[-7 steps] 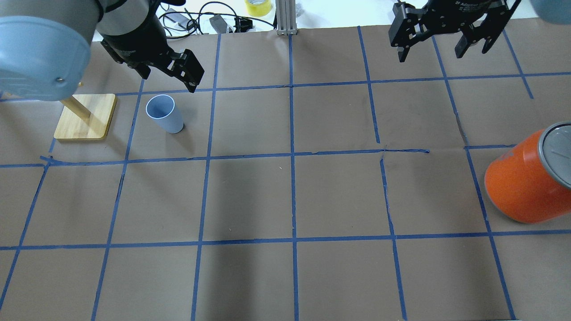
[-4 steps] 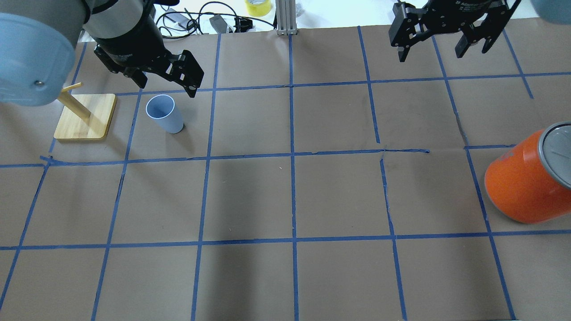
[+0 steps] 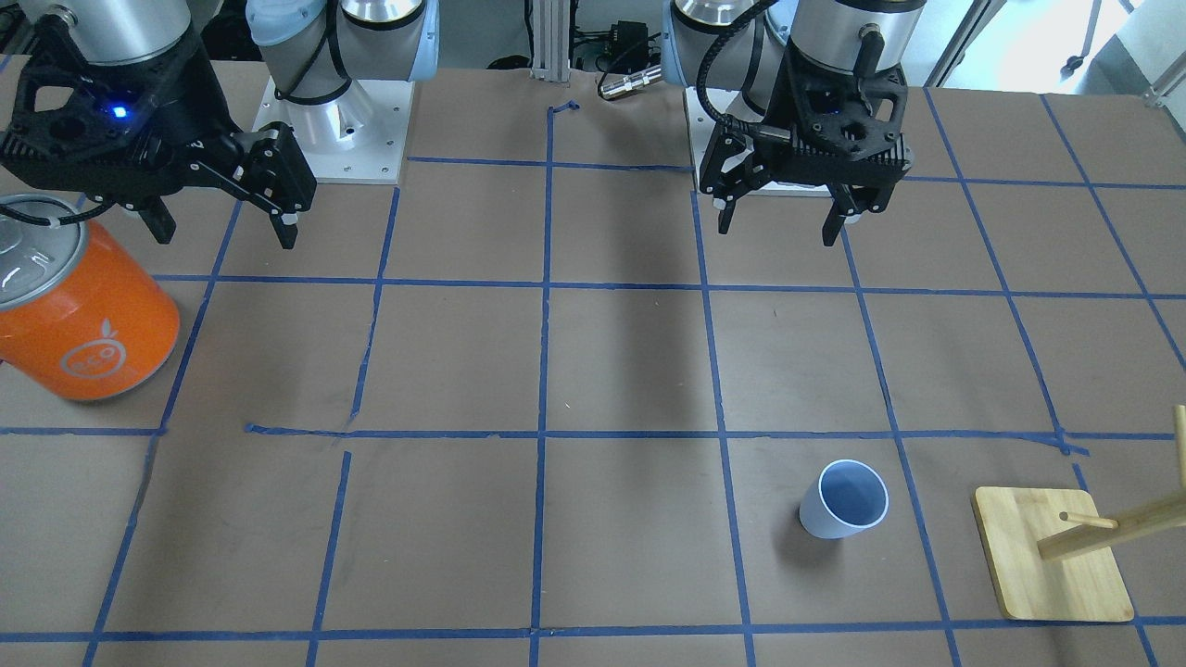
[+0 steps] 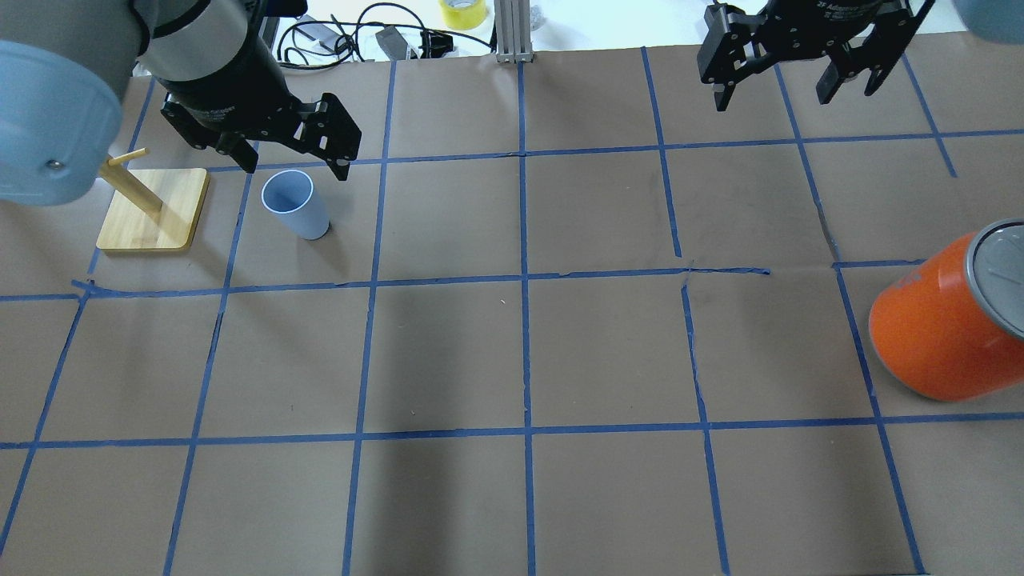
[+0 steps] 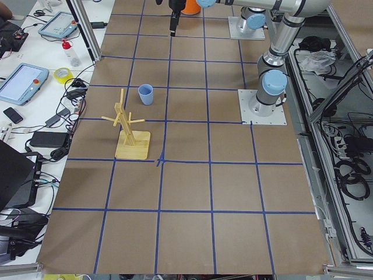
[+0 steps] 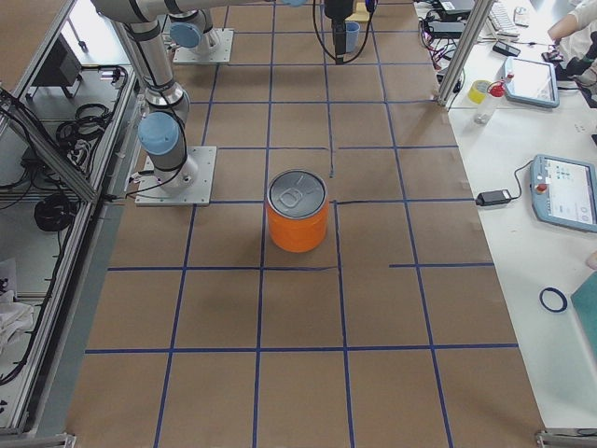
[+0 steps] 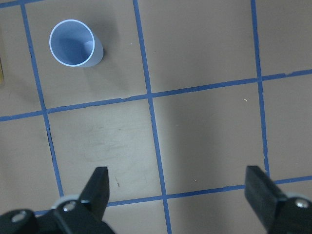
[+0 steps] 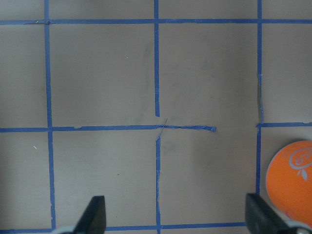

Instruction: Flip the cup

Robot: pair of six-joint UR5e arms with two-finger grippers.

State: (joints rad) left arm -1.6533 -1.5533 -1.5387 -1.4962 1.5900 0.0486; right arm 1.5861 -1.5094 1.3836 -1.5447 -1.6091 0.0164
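cup point(image 4: 294, 204): on the table point(image 4: 608, 352), robot's left side, in a taped square just beside the wooden rack point(image 4: 152, 210), not touching it
cup contents: empty; the left wrist view looks straight into it point(image 7: 74, 43), only the blue inside shows
cup pose: upright on its narrow base, mouth up, long axis vertical; the slant in the overhead view looks like camera angle
cup contact: nothing touches it, free on the brown paper point(image 3: 843, 500)
left tool point(image 4: 296, 166): fingers spread wide, holding nothing; hangs above the table, clear of the cup
left tool vs cup: in the wrist view the cup sits at upper left, off to the side of the gap between the fingers point(image 7: 100, 187), not between them
right tool point(image 4: 772, 100): fingers spread, holding nothing, up over the far right part of the table, well apart from the cup
orange can point(image 4: 936, 328): upright at the right edge, silver lid on, contents hidden; its edge shows at lower right of the right wrist view point(image 8: 292, 180)
rack: flat wooden base with an upright post and pegs, nothing hung on it point(image 5: 131, 131)
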